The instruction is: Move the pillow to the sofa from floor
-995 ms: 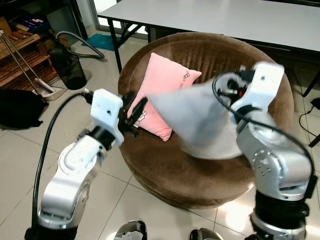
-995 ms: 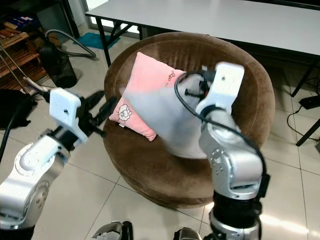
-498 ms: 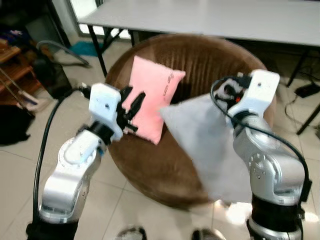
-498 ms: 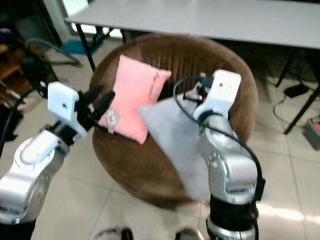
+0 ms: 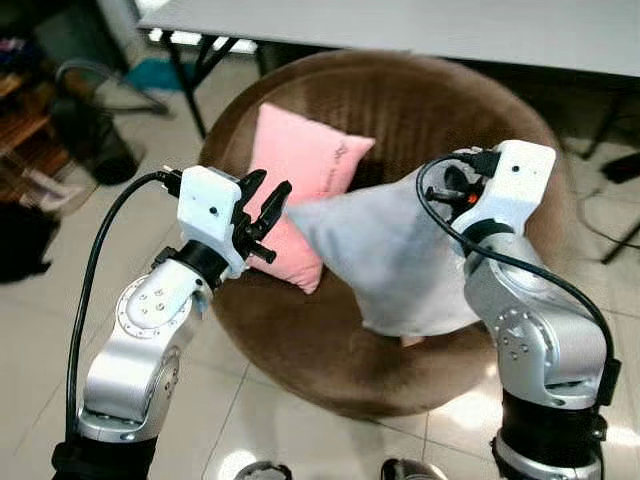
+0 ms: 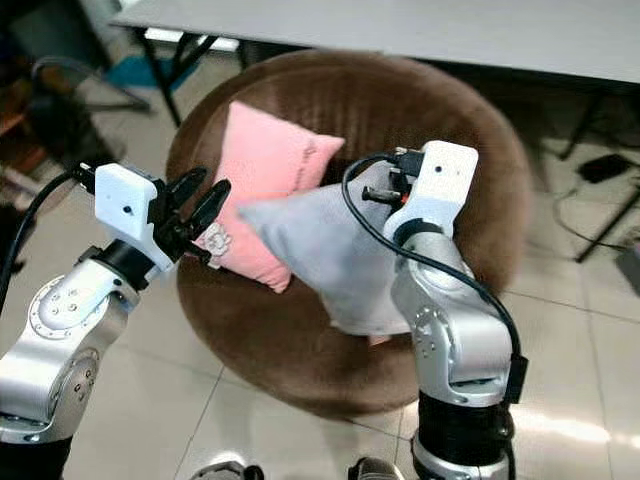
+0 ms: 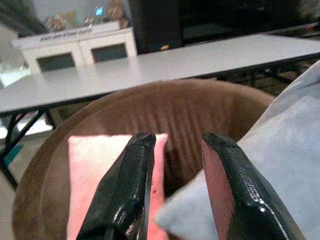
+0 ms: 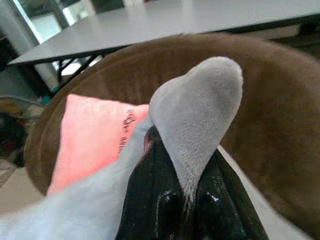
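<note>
Right eye view: right gripper (image 8: 187, 192) pinches the grey pillow's (image 6: 320, 255) corner; the pillow hangs over the sofa (image 6: 440, 110) seat. Left gripper (image 7: 175, 190), spread, waits beside it.

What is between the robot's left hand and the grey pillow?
Just the pink pillow, leaning in the brown sofa behind the left hand, beside the grey pillow, in the eye views.

1. The grey pillow (image 5: 395, 262) looks soft, matt, fleecy cloth.
2. The pink pillow (image 5: 300, 170) is smooth matt fabric.
3. The sofa (image 5: 420, 100) shows ribbed brown plush.
4. Glossy black plastic fingers (image 7: 127, 192); brushed silver metal arms (image 5: 140, 350).
</note>
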